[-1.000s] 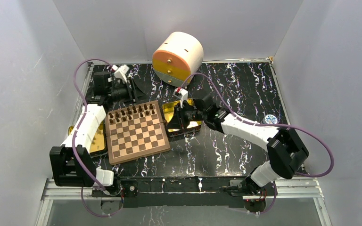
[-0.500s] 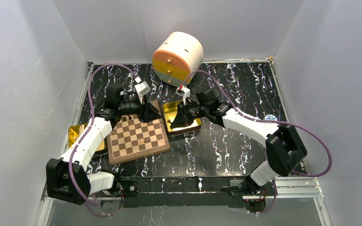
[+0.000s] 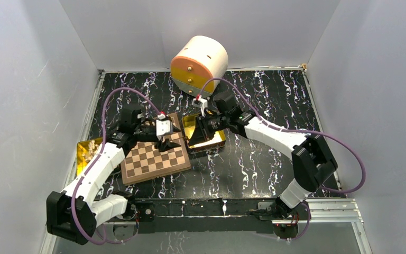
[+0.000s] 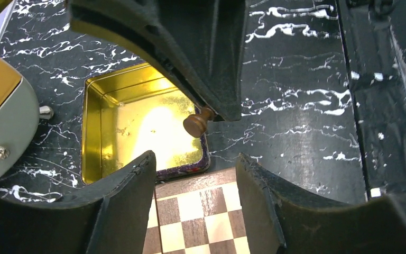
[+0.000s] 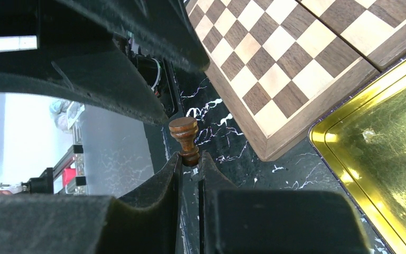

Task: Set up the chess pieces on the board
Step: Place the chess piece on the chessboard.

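Board (image 3: 156, 159) lay on the desk (image 3: 254, 159) nearest the arm bases. Its near rows were bare and its far rows were hidden under the left arm. The left gripper (image 4: 193, 169) hovered over the middle of the board's right edge, jaws moderately apart, holding and touching nothing. Just beyond, the right gripper (image 5: 190, 159) had its jaws pinched narrow on the head of one chess piece (image 5: 184, 132), a pawn-like figure. The piece was held off the desk, near the board's right edge and the edge of the gold tin (image 4: 92, 132), with its base pointing toward the left gripper. Judgement: the piece was presented for a handover, the left jaws standing ready to receive it. Farthest back stood a round cream-and-orange container (image 3: 200, 63).
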Robot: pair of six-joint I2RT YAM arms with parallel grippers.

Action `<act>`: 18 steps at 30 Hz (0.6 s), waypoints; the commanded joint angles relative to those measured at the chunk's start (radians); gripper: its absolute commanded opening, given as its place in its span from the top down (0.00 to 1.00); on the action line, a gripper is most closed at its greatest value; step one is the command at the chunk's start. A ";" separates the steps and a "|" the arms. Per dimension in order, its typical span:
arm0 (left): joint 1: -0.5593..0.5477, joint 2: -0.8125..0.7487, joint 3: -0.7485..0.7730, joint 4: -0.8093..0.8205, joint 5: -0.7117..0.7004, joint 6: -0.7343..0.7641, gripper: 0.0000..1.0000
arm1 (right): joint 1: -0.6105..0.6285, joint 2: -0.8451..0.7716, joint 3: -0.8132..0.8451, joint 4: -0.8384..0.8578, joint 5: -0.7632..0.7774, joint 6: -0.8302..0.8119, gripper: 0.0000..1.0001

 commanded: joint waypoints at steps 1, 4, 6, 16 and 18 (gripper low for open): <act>-0.038 -0.015 0.003 -0.100 -0.034 0.221 0.45 | -0.004 0.027 0.064 -0.001 -0.059 0.022 0.87; -0.054 -0.006 0.024 -0.144 -0.048 0.271 0.45 | -0.002 0.043 0.078 -0.009 -0.066 0.026 0.88; -0.069 -0.004 0.034 -0.161 -0.067 0.293 0.46 | -0.003 0.053 0.086 -0.011 -0.071 0.028 0.88; -0.104 0.002 0.044 -0.170 -0.135 0.348 0.47 | 0.015 0.117 0.126 -0.019 -0.105 0.057 0.88; -0.104 0.001 0.046 -0.169 -0.154 0.354 0.47 | 0.017 0.124 0.128 -0.022 -0.106 0.057 0.88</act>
